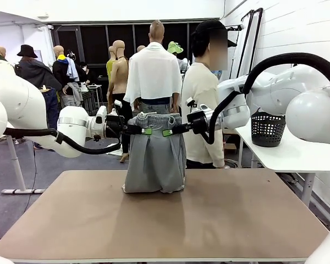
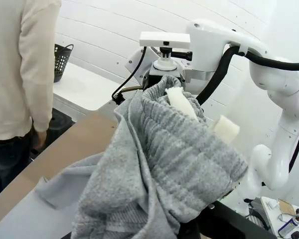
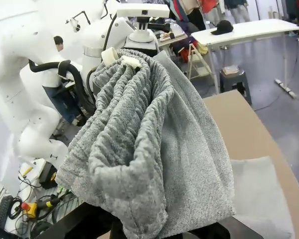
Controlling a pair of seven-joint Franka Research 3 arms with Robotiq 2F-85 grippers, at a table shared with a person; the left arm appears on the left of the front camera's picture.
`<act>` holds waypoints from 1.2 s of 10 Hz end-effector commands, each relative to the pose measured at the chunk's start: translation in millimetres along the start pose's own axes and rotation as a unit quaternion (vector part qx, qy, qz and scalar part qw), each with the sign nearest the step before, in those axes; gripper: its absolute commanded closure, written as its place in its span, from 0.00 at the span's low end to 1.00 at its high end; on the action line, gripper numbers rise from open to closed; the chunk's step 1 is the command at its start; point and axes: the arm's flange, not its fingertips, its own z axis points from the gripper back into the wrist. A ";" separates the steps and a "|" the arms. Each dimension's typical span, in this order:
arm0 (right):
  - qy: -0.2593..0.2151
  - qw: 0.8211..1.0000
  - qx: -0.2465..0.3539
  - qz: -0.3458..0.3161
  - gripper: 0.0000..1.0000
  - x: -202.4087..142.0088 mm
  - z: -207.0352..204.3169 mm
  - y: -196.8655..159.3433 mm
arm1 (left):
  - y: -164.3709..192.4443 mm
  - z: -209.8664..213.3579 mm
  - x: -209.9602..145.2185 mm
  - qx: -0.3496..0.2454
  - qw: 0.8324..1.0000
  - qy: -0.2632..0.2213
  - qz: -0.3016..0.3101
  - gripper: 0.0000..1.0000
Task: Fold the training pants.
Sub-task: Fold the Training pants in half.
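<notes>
Aloft: training pants (image 1: 154, 157) | left end effector (image 1: 145, 131), right end effector (image 1: 168, 132) clamp waistband | hems on table (image 1: 236, 214)

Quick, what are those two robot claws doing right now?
Left gripper: closed on the training pants waistband.
Right gripper: closed on the same waistband.
</notes>
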 end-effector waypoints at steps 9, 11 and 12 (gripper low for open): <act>-0.050 0.977 0.031 -0.205 1.00 -120.8 -16.2 -9.2 | 5.3 -3.8 -124.4 -0.028 0.974 0.001 0.225 1.00; -0.055 0.977 0.011 -0.204 1.00 -117.9 -21.2 -29.9 | 34.9 3.9 -123.3 0.004 0.975 -0.009 0.224 1.00; -0.056 0.976 0.001 -0.210 1.00 -117.7 -24.3 -41.2 | 49.8 9.2 -125.2 0.022 0.971 -0.012 0.236 1.00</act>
